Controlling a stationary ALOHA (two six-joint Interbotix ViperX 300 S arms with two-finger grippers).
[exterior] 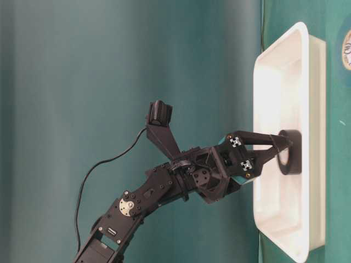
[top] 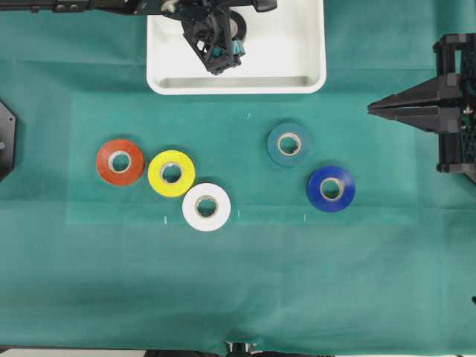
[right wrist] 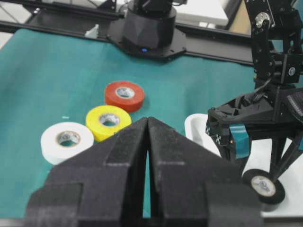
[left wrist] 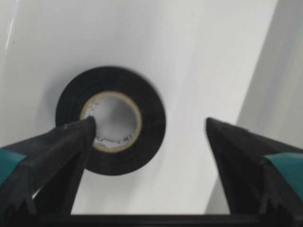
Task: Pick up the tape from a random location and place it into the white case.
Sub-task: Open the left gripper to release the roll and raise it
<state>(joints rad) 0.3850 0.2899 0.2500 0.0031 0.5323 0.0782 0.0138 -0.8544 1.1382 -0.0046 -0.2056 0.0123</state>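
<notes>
Sitting flat on the floor of the shallow white rectangular plastic case (top: 297, 44), upper middle of the overhead view, the black roll of tape with a pale core (left wrist: 111, 120) lay directly under the left gripper (left wrist: 147, 130). Jaws were spread; one finger (left wrist: 61, 151) overlapped the core hole at lower left, the other stood clear at lower right. Release looked done, so straight-up retreat likely. Right gripper (right wrist: 147, 142), jaws pressed together, sat well off at right edge.
</notes>
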